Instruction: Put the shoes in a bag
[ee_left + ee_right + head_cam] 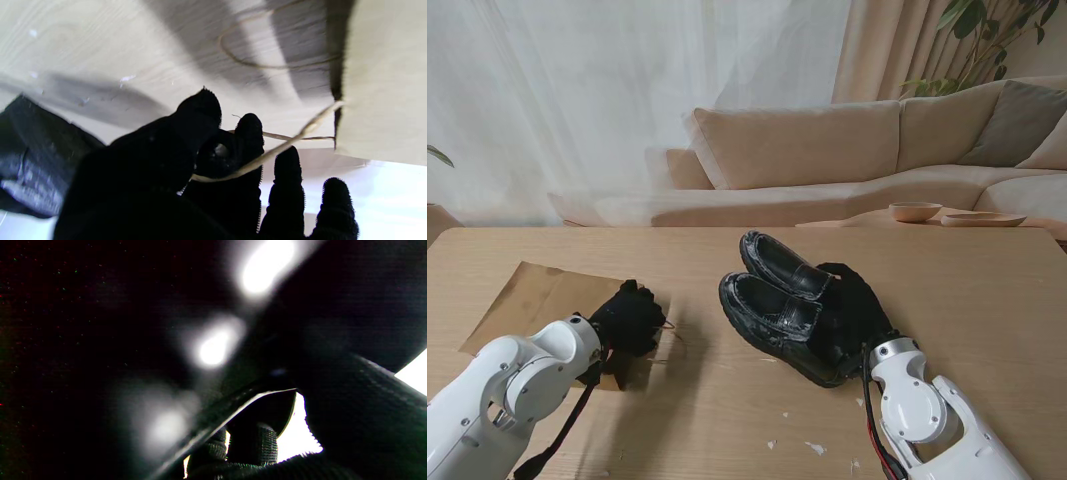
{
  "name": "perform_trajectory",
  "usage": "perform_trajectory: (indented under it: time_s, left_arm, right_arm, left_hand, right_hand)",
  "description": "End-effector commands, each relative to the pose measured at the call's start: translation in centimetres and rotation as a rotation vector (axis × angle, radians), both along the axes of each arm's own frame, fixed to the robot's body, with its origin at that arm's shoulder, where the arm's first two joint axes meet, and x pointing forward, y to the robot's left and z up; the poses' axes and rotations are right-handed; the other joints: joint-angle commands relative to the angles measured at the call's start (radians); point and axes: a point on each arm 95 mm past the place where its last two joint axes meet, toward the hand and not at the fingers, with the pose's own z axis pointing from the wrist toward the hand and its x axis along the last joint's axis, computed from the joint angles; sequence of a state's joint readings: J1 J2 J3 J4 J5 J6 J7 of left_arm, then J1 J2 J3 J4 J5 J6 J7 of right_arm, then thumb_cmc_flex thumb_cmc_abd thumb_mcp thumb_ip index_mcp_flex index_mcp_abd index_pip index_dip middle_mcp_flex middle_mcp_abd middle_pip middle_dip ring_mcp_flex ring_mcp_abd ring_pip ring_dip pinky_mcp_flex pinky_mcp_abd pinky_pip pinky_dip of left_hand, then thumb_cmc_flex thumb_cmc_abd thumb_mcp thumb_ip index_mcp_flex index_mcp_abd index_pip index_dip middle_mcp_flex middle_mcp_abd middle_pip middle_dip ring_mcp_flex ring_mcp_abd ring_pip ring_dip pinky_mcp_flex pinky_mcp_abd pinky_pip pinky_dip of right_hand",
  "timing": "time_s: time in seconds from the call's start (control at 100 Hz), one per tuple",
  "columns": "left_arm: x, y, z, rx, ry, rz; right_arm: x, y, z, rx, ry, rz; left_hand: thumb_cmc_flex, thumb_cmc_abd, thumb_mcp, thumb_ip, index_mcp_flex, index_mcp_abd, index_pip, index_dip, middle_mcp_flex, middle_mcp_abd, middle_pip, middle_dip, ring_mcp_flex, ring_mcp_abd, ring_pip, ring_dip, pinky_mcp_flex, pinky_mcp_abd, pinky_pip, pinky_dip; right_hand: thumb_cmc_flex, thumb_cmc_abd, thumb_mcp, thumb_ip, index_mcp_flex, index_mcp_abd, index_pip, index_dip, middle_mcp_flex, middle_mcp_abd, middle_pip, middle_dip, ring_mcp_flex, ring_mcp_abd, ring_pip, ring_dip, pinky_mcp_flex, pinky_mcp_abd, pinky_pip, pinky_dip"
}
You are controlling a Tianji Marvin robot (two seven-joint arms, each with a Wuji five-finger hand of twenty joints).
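Two black leather shoes are held side by side above the table, the near shoe [772,320] and the far shoe [782,265]. My right hand [852,312], in a black glove, covers both heels and holds them. The right wrist view is nearly black, filled by shoe leather [350,400], with fingers [258,445] curled behind a shoe rim. A brown paper bag [532,295] lies flat at the left. My left hand [630,318] rests at its mouth edge. Thumb and forefinger pinch the bag's twine handle [287,145] beside the bag [383,83].
A second twine handle loop [267,65] lies on the wooden table [987,300]. Small white scraps [815,447] dot the table near me. A beige sofa [827,150] and a low table with bowls [915,211] stand beyond the far edge.
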State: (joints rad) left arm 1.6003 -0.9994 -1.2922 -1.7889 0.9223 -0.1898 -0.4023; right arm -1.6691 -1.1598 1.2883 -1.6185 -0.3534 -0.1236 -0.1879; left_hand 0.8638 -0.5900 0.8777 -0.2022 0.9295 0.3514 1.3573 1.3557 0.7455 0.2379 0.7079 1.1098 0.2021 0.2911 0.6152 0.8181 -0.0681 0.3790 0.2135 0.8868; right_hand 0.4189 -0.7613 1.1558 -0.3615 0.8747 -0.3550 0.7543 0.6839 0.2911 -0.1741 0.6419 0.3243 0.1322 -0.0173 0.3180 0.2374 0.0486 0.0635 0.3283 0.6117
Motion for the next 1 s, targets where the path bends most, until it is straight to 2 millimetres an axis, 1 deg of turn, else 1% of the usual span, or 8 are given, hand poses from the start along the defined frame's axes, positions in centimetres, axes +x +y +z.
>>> perform_trajectory:
  time_s: [0.0, 0.06, 0.09, 0.13, 0.27, 0.32, 0.61, 0.99]
  left_arm:
    - [-0.3, -0.3, -0.1, -0.037, 0.022, 0.015]
    - [-0.4, -0.4, 0.0, -0.075, 0.028, 0.029]
    - [-0.4, -0.4, 0.0, -0.093, 0.03, 0.035]
    - [-0.5, -0.4, 0.1, -0.12, 0.033, 0.042]
    - [-0.6, -0.5, 0.4, -0.187, 0.041, 0.05]
    - [-0.7, -0.5, 0.6, -0.204, 0.042, 0.05]
    - [-0.4, -0.6, 2.4, -0.294, -0.003, 0.034]
    - [0.5, -2.1, 5.1, -0.388, -0.035, -0.01]
  right_arm:
    - [-0.2, 0.8, 1.2, 0.009, -0.021, 0.038]
    - [-0.5, 0.8, 1.3, -0.005, -0.011, 0.047]
    - [-0.6, 0.8, 1.3, -0.011, -0.005, 0.052]
    - [-0.8, 0.8, 1.4, -0.019, 0.005, 0.058]
    - [-1.6, 0.8, 1.5, -0.056, 0.037, 0.102]
    - [-1.8, 0.9, 1.5, -0.066, 0.044, 0.118]
    - [-2.6, 1.4, 1.2, -0.117, 0.083, 0.196]
    - [-1.4, 2.8, 0.0, -0.109, 0.112, 0.263]
  left_hand:
    - [-0.024, 0.07, -0.013, -0.024, 0.091, 0.078, 0.048, 0.036, 0.043, 0.02, 0.031, 0.013, 0.007, 0.042, 0.022, 0.0, -0.018, 0.03, 0.006, 0.014]
    - [-0.034, 0.13, -0.032, -0.019, 0.128, 0.093, 0.027, 0.071, 0.05, 0.045, 0.037, 0.013, 0.0, 0.053, 0.022, 0.006, -0.03, 0.024, 0.005, 0.018]
    - [-0.035, 0.17, -0.053, -0.003, 0.15, 0.106, 0.01, 0.092, 0.046, 0.058, 0.045, 0.005, -0.007, 0.055, 0.021, 0.01, -0.035, 0.019, 0.004, 0.02]
    - [-0.025, 0.192, -0.058, -0.003, 0.168, 0.125, -0.01, 0.103, 0.052, 0.076, 0.046, 0.006, -0.011, 0.06, 0.022, 0.014, -0.043, 0.016, 0.003, 0.021]
    - [-0.023, 0.277, -0.095, 0.005, 0.189, 0.132, -0.035, 0.136, 0.053, 0.099, 0.048, 0.011, -0.028, 0.065, 0.022, 0.027, -0.058, 0.001, 0.002, 0.025]
    - [-0.017, 0.295, -0.121, 0.014, 0.192, 0.131, -0.043, 0.154, 0.044, 0.102, 0.052, 0.004, -0.038, 0.062, 0.021, 0.034, -0.061, -0.002, 0.003, 0.028]
    - [-0.019, 0.31, -0.138, 0.024, 0.184, 0.127, -0.056, 0.169, 0.026, 0.109, 0.061, 0.013, -0.048, 0.059, 0.031, 0.051, -0.06, -0.003, 0.008, 0.035]
    - [-0.041, 0.307, -0.125, 0.034, 0.182, 0.12, -0.069, 0.185, 0.024, 0.107, 0.057, 0.003, -0.045, 0.063, 0.031, 0.057, -0.056, 0.003, 0.014, 0.047]
  right_hand:
    - [0.043, 0.099, 0.106, 0.024, 0.093, -0.172, 0.111, 0.086, 0.043, -0.034, 0.051, 0.024, 0.005, -0.029, 0.016, 0.007, 0.005, -0.017, 0.014, 0.006]
    - [0.047, 0.102, 0.101, 0.024, 0.091, -0.167, 0.111, 0.087, 0.044, -0.032, 0.051, 0.024, 0.006, -0.027, 0.02, 0.009, 0.008, -0.015, 0.016, 0.007]
    - [0.051, 0.104, 0.1, 0.025, 0.09, -0.163, 0.112, 0.088, 0.047, -0.029, 0.052, 0.025, 0.007, -0.026, 0.022, 0.01, 0.01, -0.015, 0.017, 0.007]
    - [0.056, 0.105, 0.095, 0.026, 0.088, -0.157, 0.114, 0.09, 0.051, -0.027, 0.052, 0.025, 0.007, -0.026, 0.028, 0.013, 0.013, -0.014, 0.018, 0.007]
    - [0.064, 0.113, 0.086, 0.029, 0.086, -0.15, 0.116, 0.091, 0.054, -0.022, 0.05, 0.024, 0.005, -0.023, 0.035, 0.017, 0.016, -0.014, 0.019, 0.006]
    - [0.067, 0.113, 0.084, 0.029, 0.086, -0.15, 0.116, 0.09, 0.055, -0.022, 0.049, 0.024, 0.004, -0.022, 0.036, 0.018, 0.016, -0.015, 0.019, 0.006]
    - [0.072, 0.12, 0.074, 0.032, 0.082, -0.144, 0.117, 0.092, 0.052, -0.018, 0.046, 0.024, 0.004, -0.021, 0.038, 0.018, 0.017, -0.014, 0.02, 0.004]
    - [0.075, 0.122, 0.072, 0.034, 0.081, -0.145, 0.117, 0.097, 0.048, -0.02, 0.047, 0.025, 0.003, -0.021, 0.037, 0.018, 0.016, -0.017, 0.02, 0.001]
